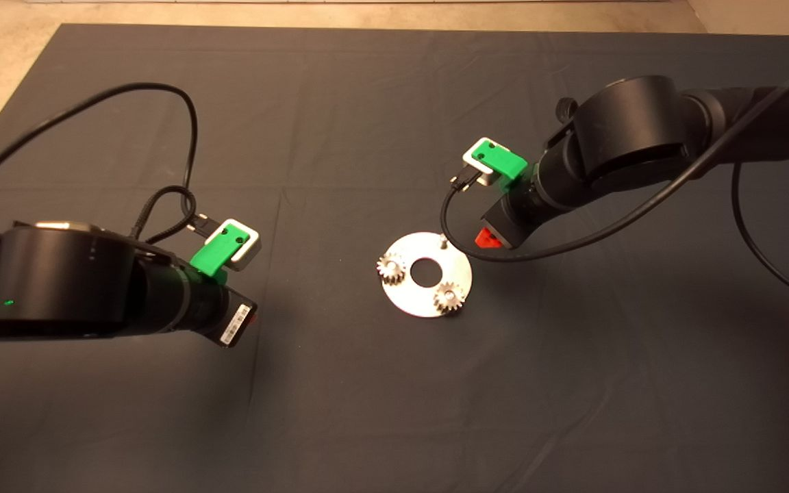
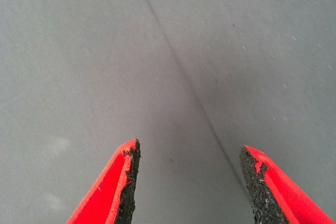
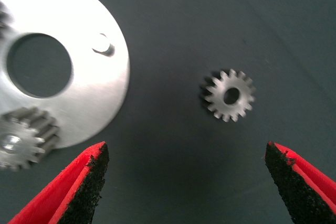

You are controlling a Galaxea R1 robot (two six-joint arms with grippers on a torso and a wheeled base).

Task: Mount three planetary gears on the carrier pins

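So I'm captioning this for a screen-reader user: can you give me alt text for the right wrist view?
A loose planetary gear lies flat on the dark mat, ahead of the open right end effector and apart from the shiny carrier disc. The disc has one bare pin and a gear already seated at its edge.

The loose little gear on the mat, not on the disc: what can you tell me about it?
The loose gear is small, silvery-grey metal, with a ring of pointed teeth and a small round hole in its middle. It lies flat on the dark mat, apart from the shiny disc and its one bare pin. Nothing touches it but the mat. The right gripper hangs open over it, its red fingers wide to either side. The head view hides it behind the right arm.
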